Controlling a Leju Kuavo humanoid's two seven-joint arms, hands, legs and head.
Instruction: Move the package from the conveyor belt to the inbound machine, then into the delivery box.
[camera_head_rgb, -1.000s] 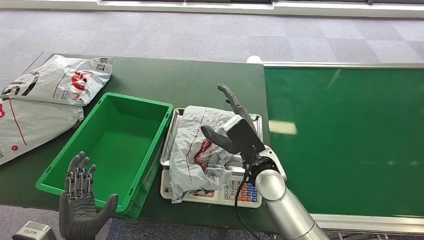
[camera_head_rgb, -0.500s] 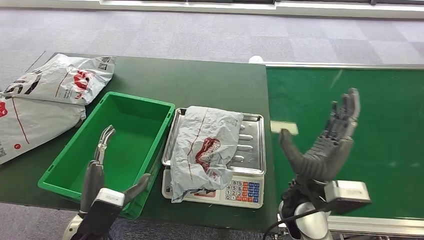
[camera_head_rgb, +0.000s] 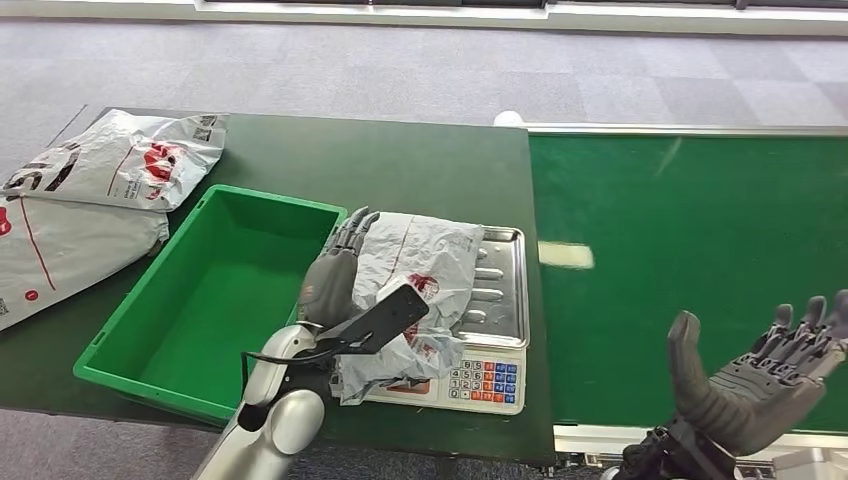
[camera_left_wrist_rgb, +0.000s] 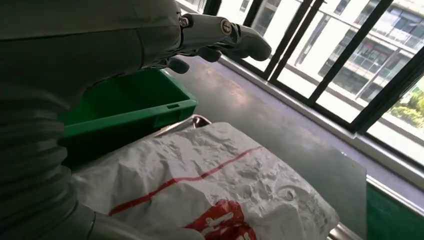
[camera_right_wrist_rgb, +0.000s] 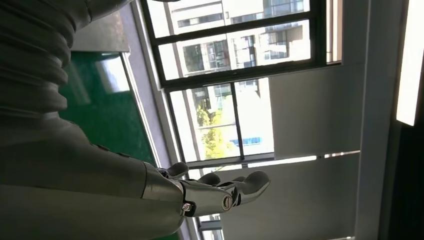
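The package (camera_head_rgb: 420, 290), a soft crinkled plastic mailer, lies on the scale (camera_head_rgb: 505, 290) beside the green box (camera_head_rgb: 130, 340); it looks light and slippery, best gathered at a bunched edge; the left hand (camera_head_rgb: 345, 295) hovers spread above it, empty; the right hand (camera_head_rgb: 760, 385) is wide apart, empty.

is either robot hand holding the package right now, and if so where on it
Nothing is held. The left robot hand hovers open over the package on the scale; the right robot hand is open above the belt.
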